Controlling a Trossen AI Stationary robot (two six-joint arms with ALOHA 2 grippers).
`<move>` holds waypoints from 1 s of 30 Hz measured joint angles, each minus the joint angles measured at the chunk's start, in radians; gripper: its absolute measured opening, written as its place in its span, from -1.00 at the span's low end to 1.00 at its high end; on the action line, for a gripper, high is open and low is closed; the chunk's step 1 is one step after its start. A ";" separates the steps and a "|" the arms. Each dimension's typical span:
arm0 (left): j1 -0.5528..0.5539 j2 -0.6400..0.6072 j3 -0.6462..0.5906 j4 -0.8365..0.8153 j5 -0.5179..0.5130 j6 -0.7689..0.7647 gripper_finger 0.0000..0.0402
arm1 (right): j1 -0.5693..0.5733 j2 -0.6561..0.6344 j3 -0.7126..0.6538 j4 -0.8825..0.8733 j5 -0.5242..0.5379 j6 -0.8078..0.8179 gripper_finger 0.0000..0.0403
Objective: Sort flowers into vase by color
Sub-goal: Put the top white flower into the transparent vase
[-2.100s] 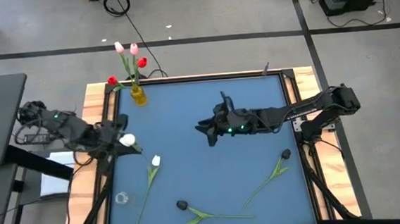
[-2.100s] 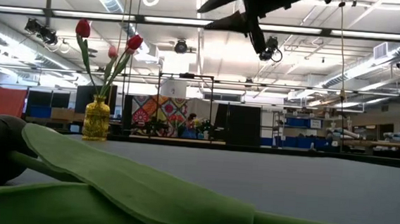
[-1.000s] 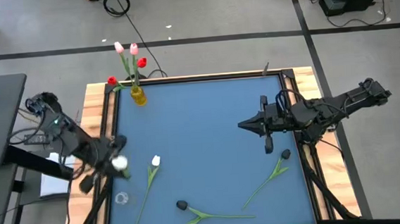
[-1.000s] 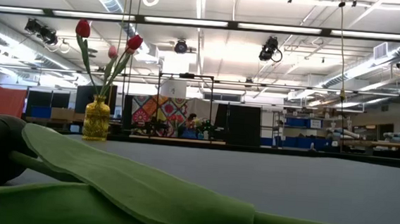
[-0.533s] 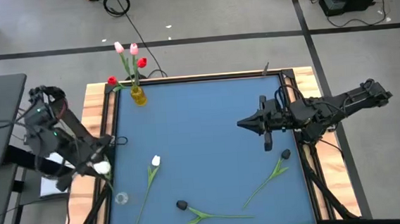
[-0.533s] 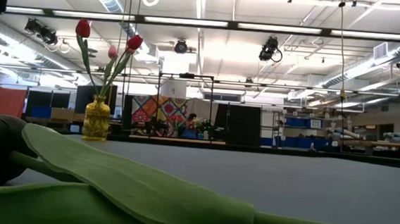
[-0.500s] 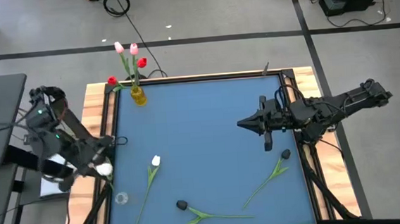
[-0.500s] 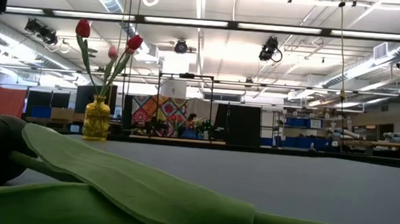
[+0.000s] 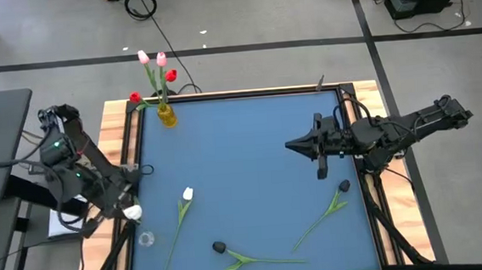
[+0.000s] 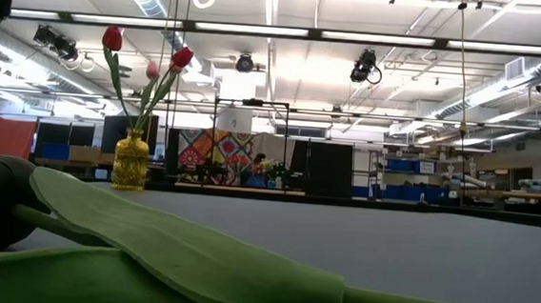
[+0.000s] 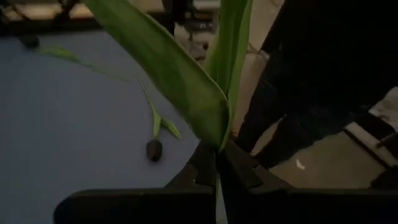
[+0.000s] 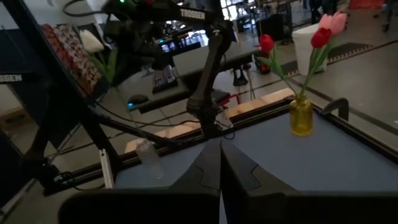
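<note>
White flower [image 9: 132,212] held clamped in left gripper [image 9: 120,205] beside clear vase [image 9: 147,239]; insertion judged next. Right gripper [image 9: 317,153] closed, empty, parked.

Both arms [image 9: 398,131] matte black, thin black cables, white TROSSEN lettering, green LED on left arm [image 9: 73,159].

Grey concrete floor [image 9: 258,15] crossed by dark tape lines [image 9: 243,47], black cable [image 9: 143,6] coiled on it, blue surface [image 9: 242,152] with wooden edges, bright ceiling strip lights [image 10: 260,29], colourful patterned panel [image 10: 215,151] among dark partitions [image 10: 328,182] beyond the far edge
</note>
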 joint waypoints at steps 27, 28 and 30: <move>0.000 0.001 0.059 -0.030 0.034 0.007 -0.94 | 0.004 0.003 0.000 0.021 0.033 0.019 -0.97; 0.000 0.003 0.059 -0.029 0.034 0.007 -0.94 | 0.004 0.003 0.000 0.021 0.033 0.018 -0.97; 0.000 0.007 0.059 -0.029 0.034 0.006 -0.94 | 0.004 0.003 0.000 0.021 0.033 0.009 -0.97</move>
